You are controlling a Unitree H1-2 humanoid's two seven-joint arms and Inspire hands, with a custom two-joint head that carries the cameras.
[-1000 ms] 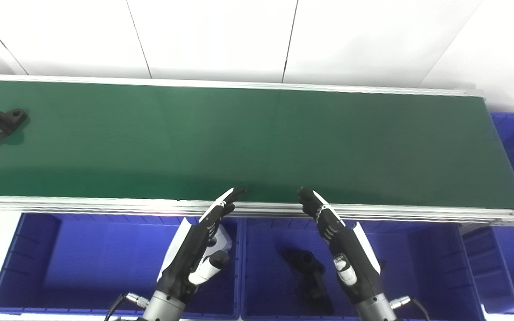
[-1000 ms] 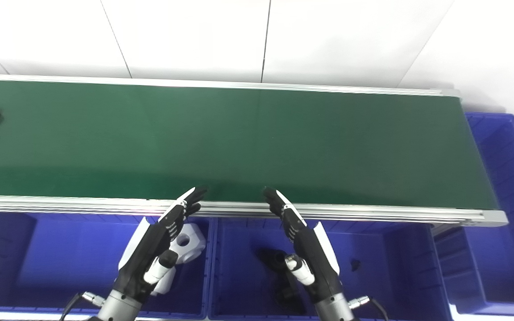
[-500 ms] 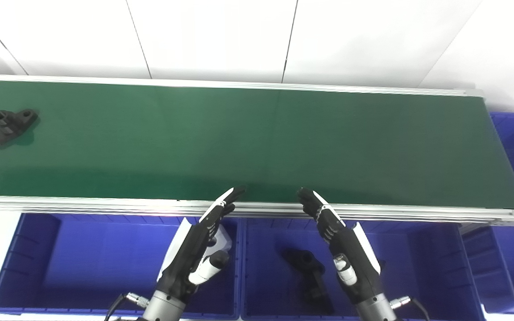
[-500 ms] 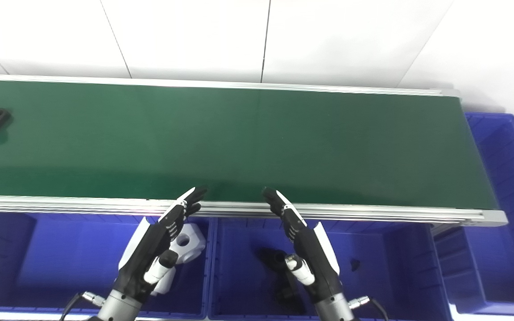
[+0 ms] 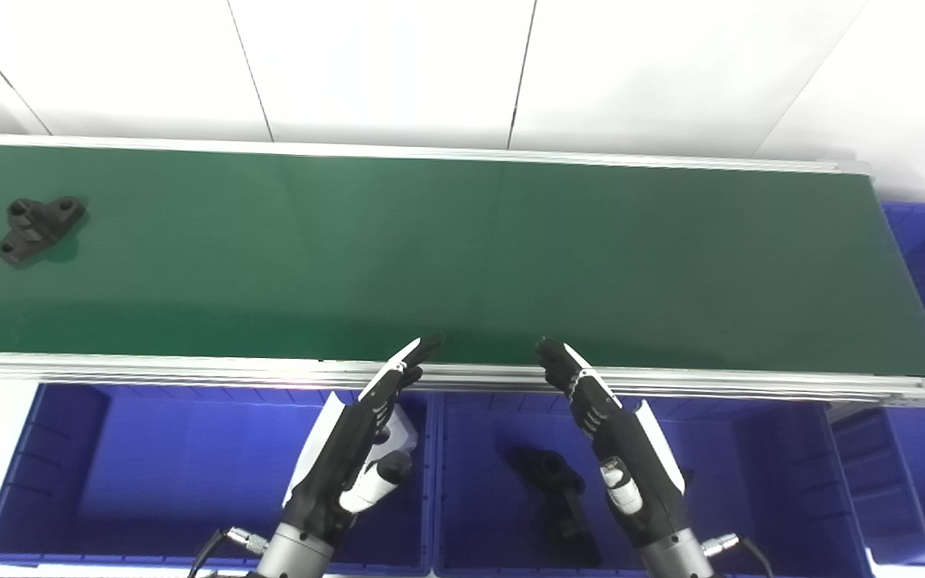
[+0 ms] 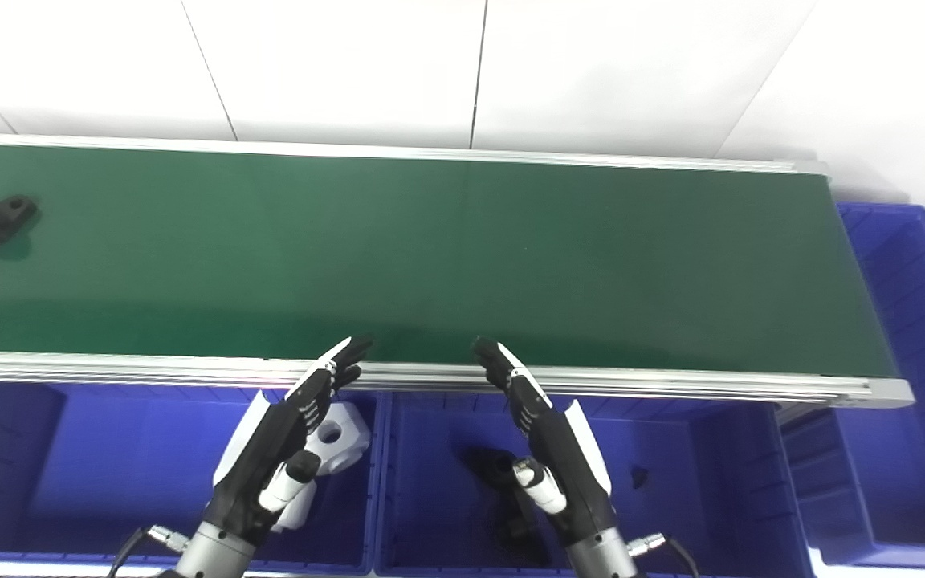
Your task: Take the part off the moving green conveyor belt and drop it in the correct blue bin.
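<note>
Near the conveyor belt's (image 5: 462, 249) left end lies the black part (image 5: 38, 229), well apart from both hands. Left hand (image 5: 354, 449) and right hand (image 5: 619, 445) hover spread and empty at its near edge, above the blue bins (image 5: 109, 474). Only the right eye view clearly shows a white part (image 6: 332, 437) beside the left hand.
</note>
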